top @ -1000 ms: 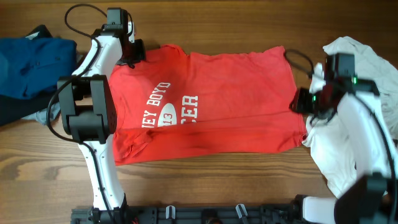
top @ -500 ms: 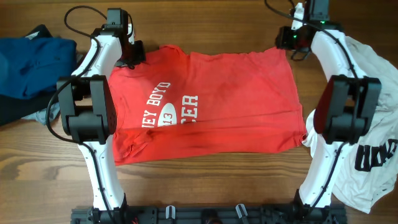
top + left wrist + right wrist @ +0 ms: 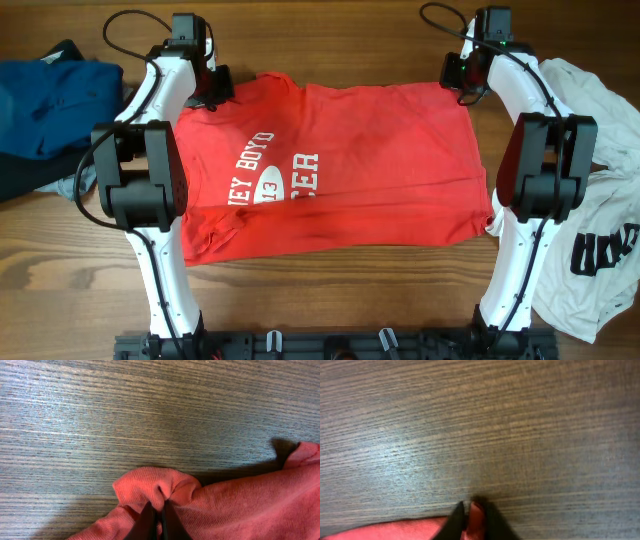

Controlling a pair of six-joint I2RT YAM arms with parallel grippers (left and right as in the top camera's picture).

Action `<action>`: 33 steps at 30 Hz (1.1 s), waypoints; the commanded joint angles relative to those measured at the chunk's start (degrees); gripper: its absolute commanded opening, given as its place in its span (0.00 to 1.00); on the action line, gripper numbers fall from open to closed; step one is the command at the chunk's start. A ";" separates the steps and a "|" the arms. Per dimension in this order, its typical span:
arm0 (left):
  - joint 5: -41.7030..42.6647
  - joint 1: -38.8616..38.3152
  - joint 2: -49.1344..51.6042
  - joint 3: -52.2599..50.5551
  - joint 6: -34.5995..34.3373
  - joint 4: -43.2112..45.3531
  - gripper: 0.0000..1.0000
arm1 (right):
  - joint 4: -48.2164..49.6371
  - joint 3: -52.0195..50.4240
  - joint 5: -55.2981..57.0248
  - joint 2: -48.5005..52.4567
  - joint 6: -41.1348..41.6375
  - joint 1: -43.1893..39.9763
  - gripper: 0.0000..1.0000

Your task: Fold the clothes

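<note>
Right hand (image 3: 460, 76) has swung over from beside the white cloth (image 3: 600, 150) to the far right corner of the shirt (image 3: 340, 170). Its fingers are now closing on a sliver of the red edge. Left hand (image 3: 210, 84) is closed on a bunched fold at the far left corner. The shirt lies flat mid-desk (image 3: 340, 30), long axis left to right, print sideways from the robot's side. A good fold likely needs both hands lifting together, the far edge taut, drawn evenly toward the near hem.
</note>
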 commanded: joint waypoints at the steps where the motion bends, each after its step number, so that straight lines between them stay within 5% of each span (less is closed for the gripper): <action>1: -0.15 0.26 0.33 -1.03 -2.45 -1.07 0.04 | -1.64 0.48 2.84 1.33 0.33 0.37 0.05; 16: 1.14 5.16 -13.90 -1.03 -8.28 -11.19 0.04 | -17.49 0.52 8.48 -11.43 3.04 -5.84 0.09; 20: 1.16 5.27 -15.52 -1.03 -8.26 -15.50 0.04 | -20.06 0.50 1.07 -12.17 -0.81 -5.84 0.13; 23: 1.18 4.92 -15.19 -1.05 -8.31 -15.50 0.04 | -18.75 -0.07 -1.64 -11.87 -1.75 -4.94 0.31; 33: 1.16 4.57 -15.13 -1.05 -8.31 -15.54 0.04 | -2.16 -4.87 -1.16 -7.48 4.90 -1.64 0.33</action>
